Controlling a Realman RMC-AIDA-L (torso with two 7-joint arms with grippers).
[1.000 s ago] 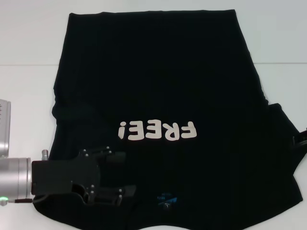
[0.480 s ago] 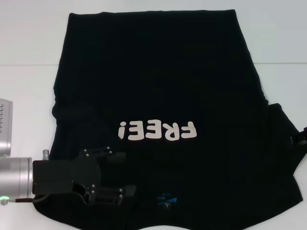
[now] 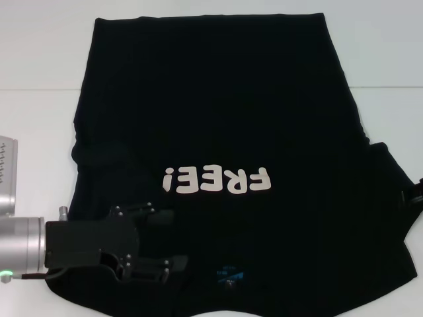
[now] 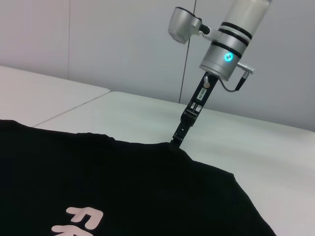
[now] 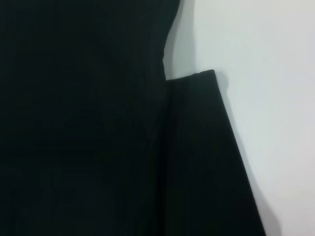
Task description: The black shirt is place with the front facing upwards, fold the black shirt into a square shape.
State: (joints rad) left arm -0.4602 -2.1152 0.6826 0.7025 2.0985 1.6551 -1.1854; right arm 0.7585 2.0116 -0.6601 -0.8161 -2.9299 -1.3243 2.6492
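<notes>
The black shirt [image 3: 218, 132] lies flat on the white table [image 3: 39, 59], front side up, with the white letters "FREE!" [image 3: 218, 179] upside down in the head view and the small blue neck label [image 3: 228, 273] at the near edge. The left sleeve is folded in over the body; the right sleeve [image 3: 390, 191] is spread out on the table.

The left gripper [image 3: 162, 244] rests over the near left part of the shirt, and its two fingers [image 3: 158, 216] are spread apart with black cloth between them.

In the head view only a small dark piece of the right gripper [image 3: 415, 191] shows at the edge. The left wrist view shows it whole [image 4: 176, 138]: the fingers are still mostly open, with their tips at the edge of the shirt [image 4: 123, 187]. The right wrist view shows only the sleeve [image 5: 206, 162] beside the body of the shirt, on the table [image 5: 266, 73].
</notes>
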